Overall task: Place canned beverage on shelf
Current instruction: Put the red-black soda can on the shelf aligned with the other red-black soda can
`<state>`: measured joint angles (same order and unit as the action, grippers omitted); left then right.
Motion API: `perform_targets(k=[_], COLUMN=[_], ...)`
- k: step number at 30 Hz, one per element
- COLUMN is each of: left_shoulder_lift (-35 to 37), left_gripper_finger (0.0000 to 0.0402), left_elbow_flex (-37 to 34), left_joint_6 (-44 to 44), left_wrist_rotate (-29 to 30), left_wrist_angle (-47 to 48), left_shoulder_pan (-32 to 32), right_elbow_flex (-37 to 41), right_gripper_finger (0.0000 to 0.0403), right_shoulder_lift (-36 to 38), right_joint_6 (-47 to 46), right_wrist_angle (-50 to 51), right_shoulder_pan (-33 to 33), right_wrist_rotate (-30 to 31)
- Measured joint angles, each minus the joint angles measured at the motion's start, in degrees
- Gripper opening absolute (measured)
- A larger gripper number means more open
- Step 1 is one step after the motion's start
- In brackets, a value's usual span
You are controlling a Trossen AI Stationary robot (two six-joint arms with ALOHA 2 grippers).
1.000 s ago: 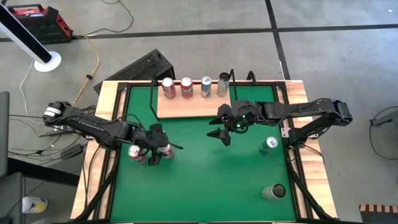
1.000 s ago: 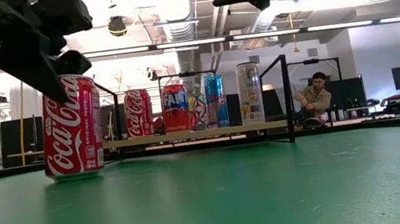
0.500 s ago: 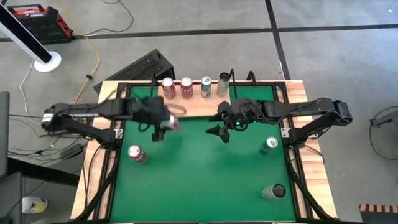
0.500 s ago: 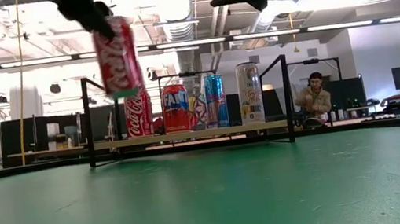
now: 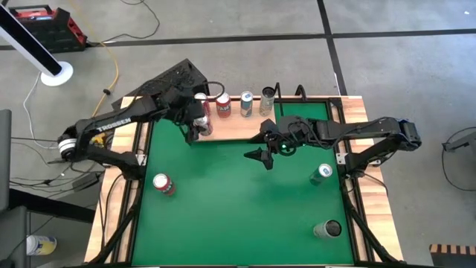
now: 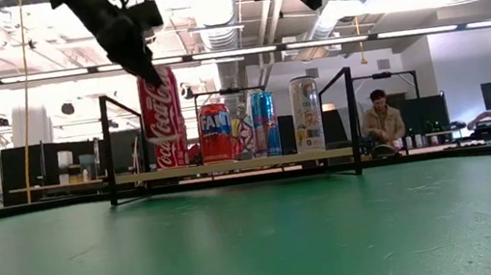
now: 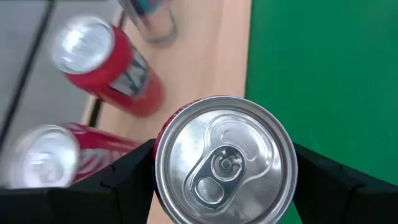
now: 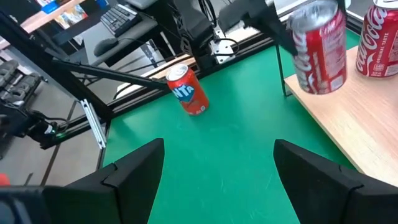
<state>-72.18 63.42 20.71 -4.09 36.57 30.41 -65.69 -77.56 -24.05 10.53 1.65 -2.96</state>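
My left gripper [image 5: 198, 121] is shut on a red Coca-Cola can [image 6: 162, 117] over the left end of the shelf [image 5: 238, 130], a pale-wood board with a black wire frame at the table's far side. Several cans [image 5: 246, 103] stand on the board's far edge. The held can also shows in the right wrist view [image 8: 318, 51]. My right gripper [image 5: 265, 151] is open and empty above the green table, just near the shelf's right end. My left gripper pinches the can's wall just under its top rim [image 7: 163, 163] between its two fingers [image 7: 127, 182], one on each side. The fingers come from above, slanting from the table's left. The can is nearly upright; whether its base touches the board I cannot tell.
A red-and-blue Fanta can [image 5: 162, 182] stands on the green table at the left. Two more cans [image 5: 321, 173] [image 5: 327, 229] stand at the right. Wooden planks [image 5: 126, 149] and black rails border the table. A person [image 6: 382, 123] sits in the room far behind.
My left gripper has lifted the Coca-Cola can off the table's left part, beside the Fanta can, and carried it toward the far edge to the shelf's left end. There it has come down close to the board.
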Motion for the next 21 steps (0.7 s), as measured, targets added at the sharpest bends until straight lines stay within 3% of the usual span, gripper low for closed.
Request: perform_targets(k=[9, 21], left_shoulder_lift=[-6.0, -7.9], left_gripper_finger=[0.0278, 0.0278], left_elbow_flex=[0.0, 0.0], left_joint_6=[3.8, 4.9], left_wrist_rotate=[0.3, 0.2], left_wrist_angle=[0.1, -0.2], left_shoulder_pan=[0.9, 3.9], right_elbow_flex=[0.0, 0.0], right_gripper_finger=[0.0326, 0.0326], right_shoulder_lift=[0.0, 0.0], right_joint_6=[-1.0, -1.0], right_wrist_angle=[0.0, 0.2], right_shoulder_pan=[0.0, 0.0], right_wrist_rotate=[0.0, 0.0])
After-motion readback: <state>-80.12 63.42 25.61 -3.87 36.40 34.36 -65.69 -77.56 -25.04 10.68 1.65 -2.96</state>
